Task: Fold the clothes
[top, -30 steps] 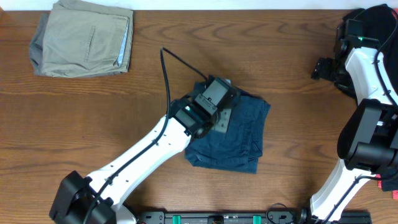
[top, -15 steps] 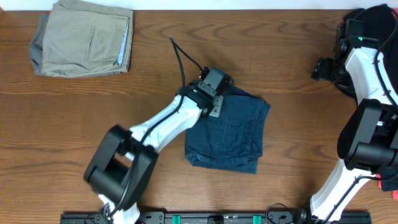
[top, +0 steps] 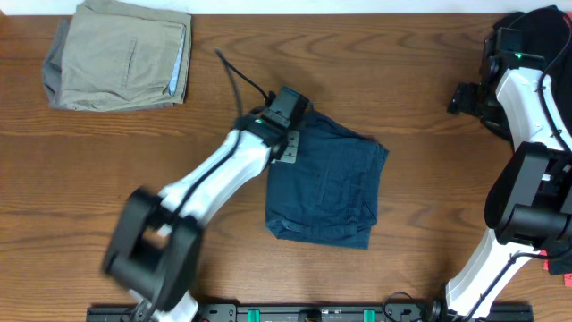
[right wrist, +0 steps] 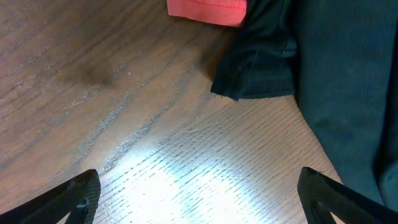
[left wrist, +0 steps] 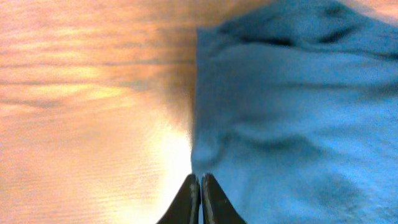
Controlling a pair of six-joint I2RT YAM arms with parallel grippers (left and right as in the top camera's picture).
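The navy blue shorts [top: 331,188] lie folded into a rough square at the table's middle. My left gripper [top: 288,134] is at their upper left corner, shut and empty, its fingertips [left wrist: 200,180] at the blue fabric's [left wrist: 292,118] left edge. The khaki shorts [top: 121,54] lie folded at the far left back. My right gripper [right wrist: 199,193] is open and empty over bare wood at the far right, beside a black garment [right wrist: 336,68] and a coral-red one [right wrist: 208,9].
The right arm [top: 527,98] stands along the right edge, with the black pile [top: 545,27] at the back right corner. The left arm [top: 197,206] crosses the table's front left. A rail [top: 313,313] runs along the front edge.
My left gripper has slid up and to the left, off the top of the navy shorts to their upper left corner. The right arm has not moved.
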